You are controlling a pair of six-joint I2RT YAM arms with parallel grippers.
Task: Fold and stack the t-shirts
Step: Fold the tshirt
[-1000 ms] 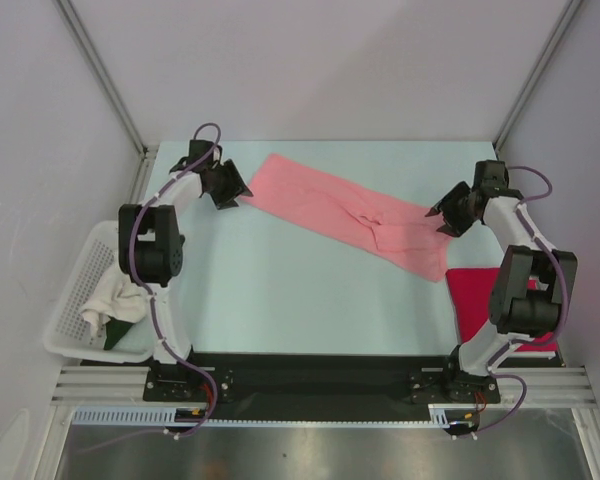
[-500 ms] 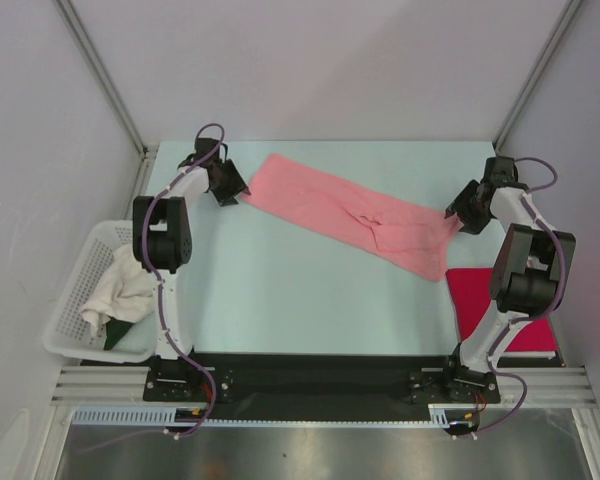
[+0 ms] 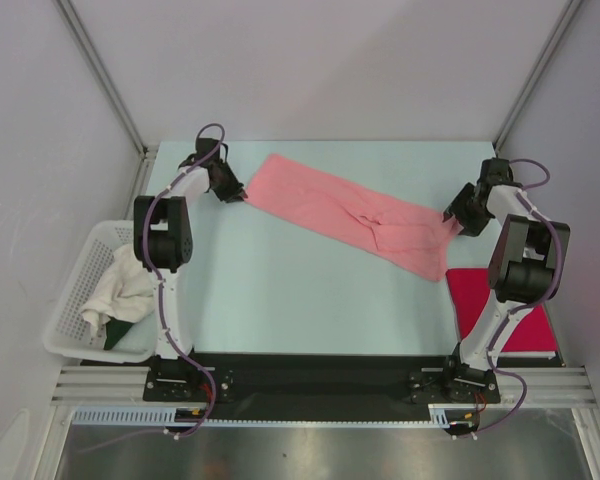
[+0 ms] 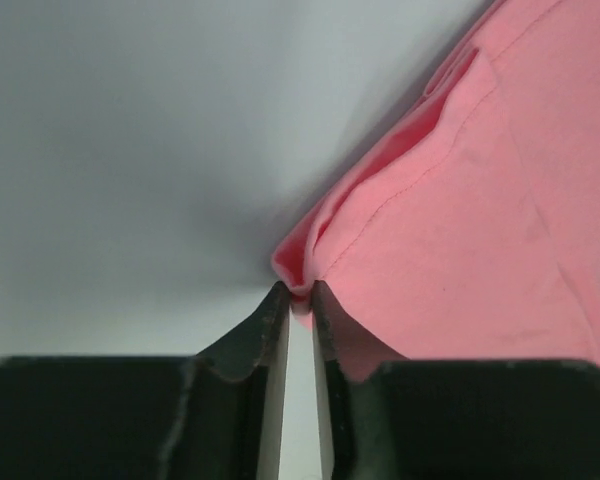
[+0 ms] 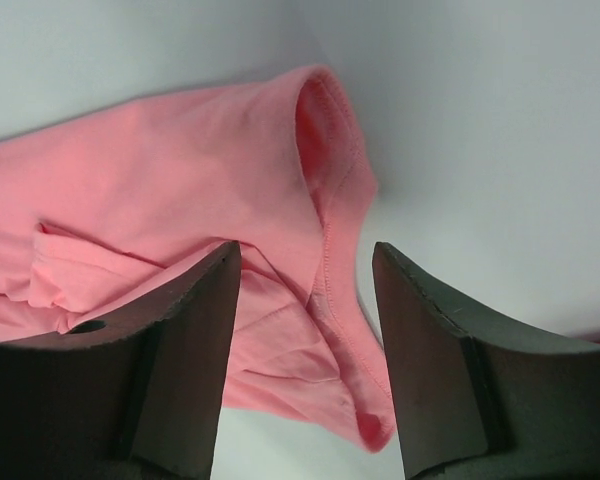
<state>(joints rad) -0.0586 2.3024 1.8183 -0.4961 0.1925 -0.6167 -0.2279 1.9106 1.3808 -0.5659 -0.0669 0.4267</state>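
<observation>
Top external view first: the salmon-pink t-shirt (image 3: 350, 215) lies as one long band slanting across the table (image 3: 300, 310), and I take it as my landmark. At its near-left corner sits my left gripper (image 3: 235, 190); at its right end, my right gripper (image 3: 452, 218). The magenta-red t-shirt (image 3: 472, 295) lies folded just beside the pink shirt's near-right corner, partly under my right arm; I cannot tell if the two touch. The white basket (image 3: 58, 335), with some pale cloth inside, is well off to the pink shirt's near-left. On the left wrist view the jaws are pinched nearly together with the very tip of the shirt's corner bunched between them, so I call that grasping the cloth, though only by a thin nip. On the right wrist view the jaws stand wide apart, released, straddling the hemmed edge with nothing caught. My read: this is the pick-up for the next fold. To do it well, I'd want the right jaws lower and further onto the hem before clenching, taking both layers, then lift both ends level so the band neither sags nor slips from that shallow left pinch.
</observation>
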